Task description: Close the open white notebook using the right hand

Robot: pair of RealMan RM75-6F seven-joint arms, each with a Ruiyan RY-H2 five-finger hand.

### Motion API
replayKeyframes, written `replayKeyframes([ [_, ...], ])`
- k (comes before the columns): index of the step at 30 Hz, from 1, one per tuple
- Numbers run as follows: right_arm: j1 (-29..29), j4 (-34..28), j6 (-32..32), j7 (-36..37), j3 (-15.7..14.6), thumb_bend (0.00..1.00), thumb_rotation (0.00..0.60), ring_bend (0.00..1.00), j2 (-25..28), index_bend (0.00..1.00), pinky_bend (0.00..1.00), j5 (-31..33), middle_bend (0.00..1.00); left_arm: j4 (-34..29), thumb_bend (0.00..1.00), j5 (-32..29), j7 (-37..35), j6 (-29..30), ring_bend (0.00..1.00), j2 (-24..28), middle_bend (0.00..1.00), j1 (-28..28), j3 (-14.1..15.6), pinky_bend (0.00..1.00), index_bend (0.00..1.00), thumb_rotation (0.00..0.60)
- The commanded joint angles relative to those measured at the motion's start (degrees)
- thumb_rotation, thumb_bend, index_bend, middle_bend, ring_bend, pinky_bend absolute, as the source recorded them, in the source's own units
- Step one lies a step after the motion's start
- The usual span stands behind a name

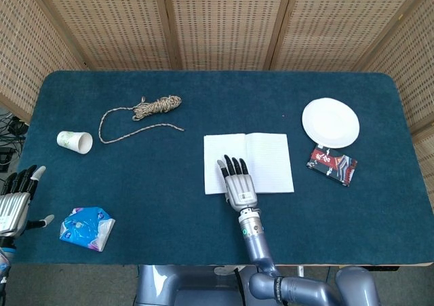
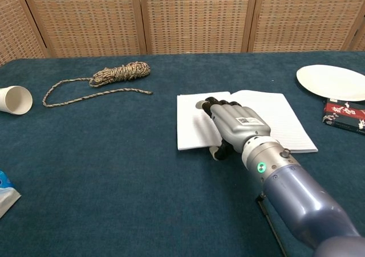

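The white notebook (image 1: 249, 163) lies open in the middle of the table (image 1: 203, 231); the right hand (image 1: 238, 182) grips the near edge of its left side, fingers (image 2: 219, 105) bent, thumb underneath, lifting it; the left hand (image 1: 13, 201) hangs by the table's left edge, fingers apart.

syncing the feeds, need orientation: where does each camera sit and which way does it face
Head view: high above the near table edge, looking down on the whole table; shows right hand on the notebook and left hand off the table's left.
Chest view: low at the near edge, looking across to the screens; shows the right hand only.
Shared: right hand, notebook.
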Motion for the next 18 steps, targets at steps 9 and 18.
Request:
replayKeyframes([
  [9, -2.3, -4.4, 0.1, 2.1, 2.4, 0.79, 0.6, 0.0, 1.2, 0.12, 0.0, 2.6, 0.0, -0.6, 0.14, 0.5, 0.2, 0.7, 0.0, 0.2, 0.0, 0.2, 0.1, 0.0, 0.0, 0.6],
  [18, -3.9, -9.2, 4.1, 1.0, 3.3, 0.72, 0.6, 0.0, 3.3, 0.11, 0.0, 1.8, 0.0, -0.6, 0.14, 0.8, -0.1, 0.7, 0.0, 0.1, 0.0, 0.1, 0.2, 0.0, 0.0, 0.6],
])
